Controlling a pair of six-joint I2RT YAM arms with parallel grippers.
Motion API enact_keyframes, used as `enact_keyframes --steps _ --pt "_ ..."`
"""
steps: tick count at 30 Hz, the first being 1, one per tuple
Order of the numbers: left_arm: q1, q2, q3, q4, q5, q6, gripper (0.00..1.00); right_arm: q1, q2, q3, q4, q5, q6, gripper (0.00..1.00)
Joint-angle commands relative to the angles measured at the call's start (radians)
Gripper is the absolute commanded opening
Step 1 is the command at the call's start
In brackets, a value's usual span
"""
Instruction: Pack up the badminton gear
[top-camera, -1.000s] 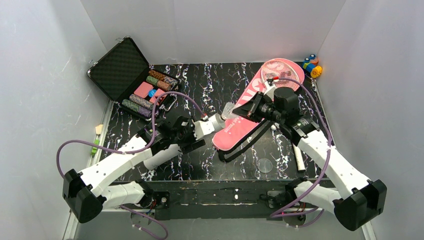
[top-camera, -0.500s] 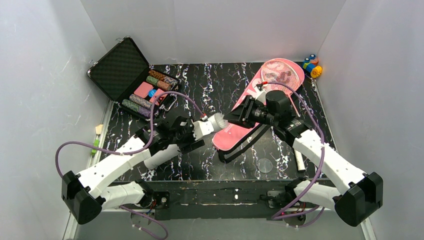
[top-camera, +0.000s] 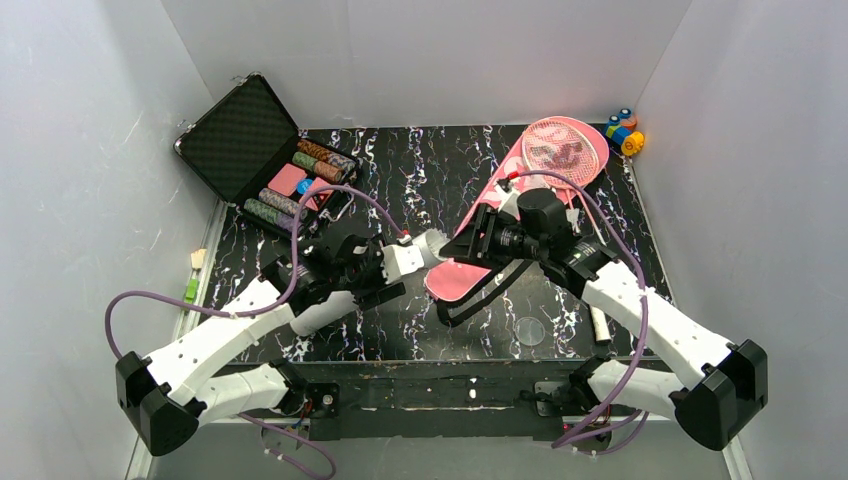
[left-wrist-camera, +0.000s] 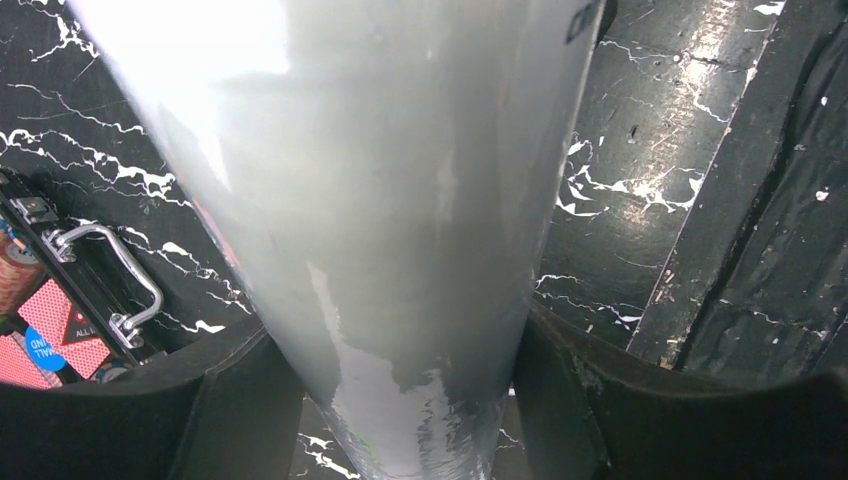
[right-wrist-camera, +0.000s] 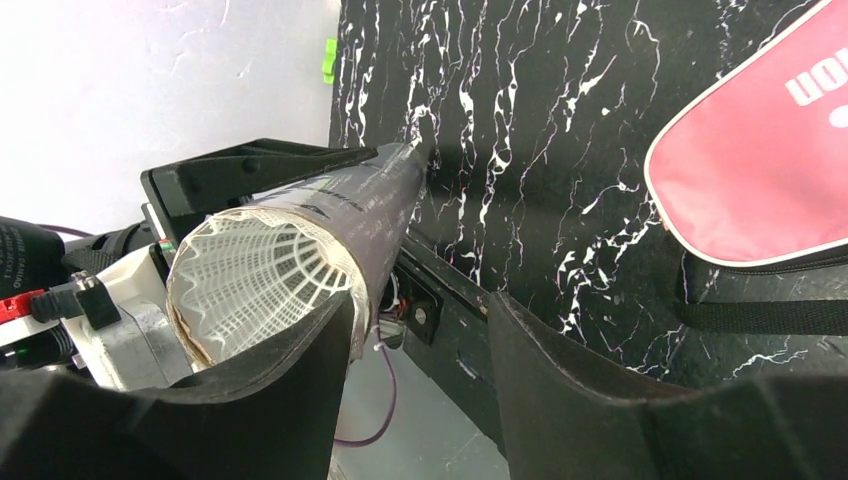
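My left gripper (left-wrist-camera: 405, 400) is shut on the long white tube (left-wrist-camera: 400, 200), which fills the left wrist view between both fingers. From above, the tube (top-camera: 425, 248) points right, toward my right gripper (top-camera: 455, 245). In the right wrist view the white shuttlecock (right-wrist-camera: 260, 270) sits inside the tube's open mouth, skirt facing out. My right gripper (right-wrist-camera: 418, 320) is open; its left finger lies against the tube's rim and nothing is between the fingers. The pink bag (top-camera: 490, 235) lies behind, with a pink racket head (top-camera: 563, 147) lying on its far end.
An open black case (top-camera: 245, 130) with poker chips (top-camera: 300, 185) stands at the back left. Small coloured toys (top-camera: 625, 130) sit in the back right corner. A white stick-like thing (top-camera: 600, 322) lies at the right front. The bag's black strap (right-wrist-camera: 760, 315) trails on the table.
My right gripper moved left to the tube's mouth and opened. The shuttlecock it carried now sits inside the tube. The left arm shifted slightly left, still holding the tube.
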Motion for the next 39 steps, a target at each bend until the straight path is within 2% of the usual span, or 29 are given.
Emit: enact_keyframes --steps 1,4,7,11,13,18,23,27,31,35,39 --pt "-0.005 -0.027 0.067 0.014 0.031 0.006 0.46 0.053 0.025 0.066 -0.004 0.028 -0.040 0.60" --pt "-0.007 -0.020 0.083 0.014 0.039 -0.001 0.46 0.090 0.071 0.099 -0.010 0.040 -0.053 0.62" --pt "-0.007 -0.022 0.083 0.014 0.042 0.003 0.47 0.109 0.108 0.129 -0.017 0.034 -0.060 0.69" --pt "-0.006 -0.035 0.052 0.008 0.042 0.014 0.47 0.100 0.104 0.194 -0.068 0.057 -0.093 0.81" --pt "-0.007 -0.047 0.027 0.006 0.037 0.026 0.47 0.070 0.084 0.241 -0.112 0.064 -0.112 0.83" --pt "-0.007 -0.075 -0.036 0.007 0.019 0.055 0.47 -0.095 0.019 0.313 -0.210 0.030 -0.142 0.86" --pt "-0.007 -0.090 -0.071 0.007 0.006 0.075 0.47 -0.333 0.033 0.354 -0.289 0.012 -0.185 0.87" --pt "-0.008 -0.091 -0.085 0.005 0.003 0.091 0.47 -0.512 0.168 0.417 -0.348 0.124 -0.237 0.87" --pt "-0.008 -0.096 -0.093 -0.006 -0.003 0.107 0.47 -0.624 0.391 0.520 -0.339 0.243 -0.288 0.87" --pt "-0.007 -0.109 -0.107 -0.011 -0.015 0.116 0.47 -0.653 0.646 0.708 -0.444 0.307 -0.314 0.84" --pt "-0.007 -0.130 -0.117 -0.024 -0.018 0.116 0.47 -0.653 0.785 0.844 -0.464 0.376 -0.332 0.82"
